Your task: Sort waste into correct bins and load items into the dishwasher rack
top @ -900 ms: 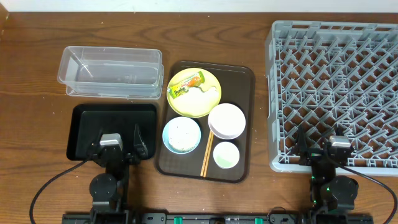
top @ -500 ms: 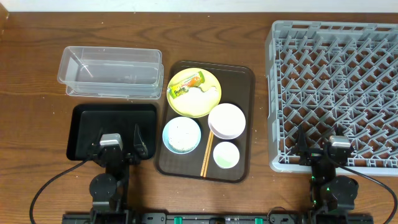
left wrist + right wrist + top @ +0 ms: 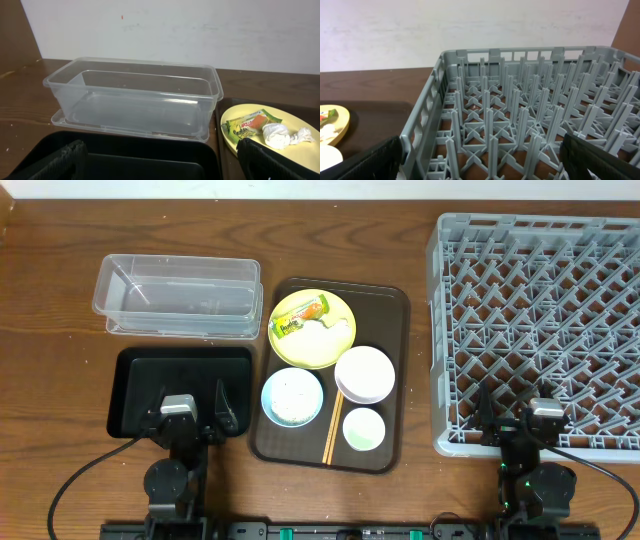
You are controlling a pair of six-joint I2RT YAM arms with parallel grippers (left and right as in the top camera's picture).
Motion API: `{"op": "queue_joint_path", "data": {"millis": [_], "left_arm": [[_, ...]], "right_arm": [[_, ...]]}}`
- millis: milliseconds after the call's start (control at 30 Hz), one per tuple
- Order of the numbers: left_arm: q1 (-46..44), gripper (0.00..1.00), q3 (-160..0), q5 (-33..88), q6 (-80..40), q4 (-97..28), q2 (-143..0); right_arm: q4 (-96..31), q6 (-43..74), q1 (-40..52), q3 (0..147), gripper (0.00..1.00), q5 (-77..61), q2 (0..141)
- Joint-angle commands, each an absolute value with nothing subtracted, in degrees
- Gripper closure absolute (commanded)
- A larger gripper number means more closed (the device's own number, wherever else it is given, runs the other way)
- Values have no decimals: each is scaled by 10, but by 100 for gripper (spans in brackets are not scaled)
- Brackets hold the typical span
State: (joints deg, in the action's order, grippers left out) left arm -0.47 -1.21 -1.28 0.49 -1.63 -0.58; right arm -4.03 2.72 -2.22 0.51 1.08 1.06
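At the bottom of the overhead view the two arms sit side by side. The left gripper (image 3: 160, 150) hangs over the near edge of the black tray (image 3: 135, 370), its fingers (image 3: 55, 162) spread wide apart with nothing between them. The right gripper (image 3: 481, 145) hangs over the near left corner of the rack (image 3: 540, 320), also spread wide and holding nothing.

Between the arms, at bottom centre, a brown tray (image 3: 395, 310) lies on the wooden table (image 3: 50, 330) and carries the dishes. Nearest on it are the small white cup (image 3: 363, 429), upright, and the chopsticks (image 3: 333, 430), lying together just left of the cup and pointing away from the arms. Left of the chopsticks' far ends stands the blue bowl (image 3: 292, 397), with pale specks inside that are too small to make out. To its right, just beyond the cup, is the white bowl (image 3: 364, 373), which meets the lower right edge of the plate (image 3: 335, 350).

The plate sits at the far left of the brown tray. On it lie the wrapper (image 3: 298, 317), towards the upper left, and the white scrap (image 3: 325, 327), crumpled and touching the wrapper's right side.

Beyond the black tray, in the upper left of the frame, the clear tub (image 3: 178, 295) stands upright on its lid, just apart from the black tray. The rack takes up the whole right side and stops short of the top edge. A pale wall (image 3: 200, 25) rises behind the table.
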Motion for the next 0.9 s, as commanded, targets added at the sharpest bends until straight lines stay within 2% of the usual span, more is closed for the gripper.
{"op": "queue_joint_path", "data": {"millis": [0, 867], "left_arm": [[-2, 2, -2, -20, 15, -40, -2], [-2, 2, -2, -20, 14, -40, -2]], "right_arm": [[-41, 23, -16, 3, 1, 15, 10], [-41, 31, -16, 3, 1, 15, 10]]}}
